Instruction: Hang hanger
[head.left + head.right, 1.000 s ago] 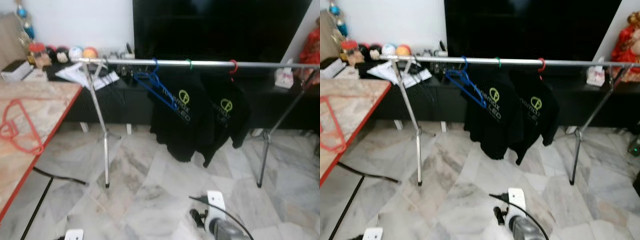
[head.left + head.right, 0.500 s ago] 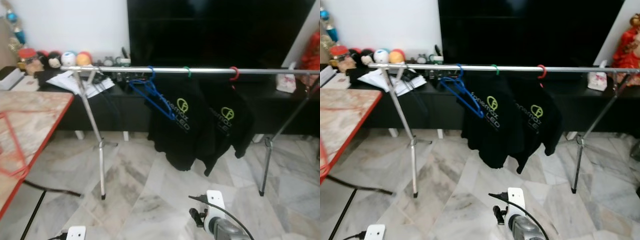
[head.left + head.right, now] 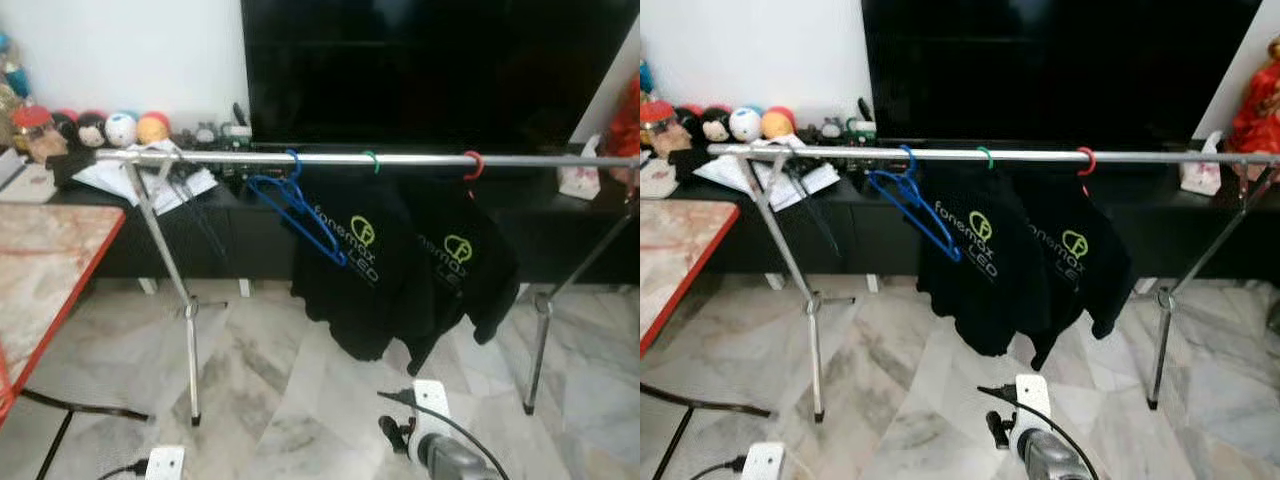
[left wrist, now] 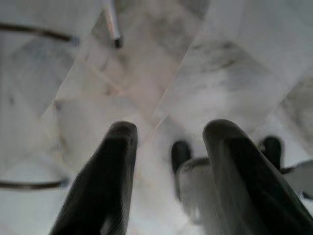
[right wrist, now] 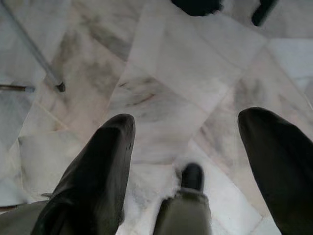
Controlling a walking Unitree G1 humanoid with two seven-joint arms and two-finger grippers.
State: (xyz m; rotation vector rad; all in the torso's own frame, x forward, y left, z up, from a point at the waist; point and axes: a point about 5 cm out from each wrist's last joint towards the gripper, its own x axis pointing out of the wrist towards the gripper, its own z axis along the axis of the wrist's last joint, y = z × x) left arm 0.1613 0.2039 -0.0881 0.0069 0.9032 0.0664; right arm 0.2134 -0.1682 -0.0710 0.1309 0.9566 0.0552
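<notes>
Two claws hang low over the marble floor [image 3: 890,380], the left gripper [image 4: 168,147] with its fingers parted and holding nothing, the right gripper [image 5: 188,147] spread wider still and just as empty. Ahead, a blue hanger [image 3: 298,205] hooks bare and tilted on the steel rail [image 3: 420,159], just beside two black T-shirts [image 3: 400,265], one on a green hook [image 3: 371,160], the other on a red hook [image 3: 472,163]. Behind the rack stand a dark television [image 3: 430,70] and a low black cabinet [image 3: 240,225], while a red-edged table [image 3: 45,270] sits off to the left.
</notes>
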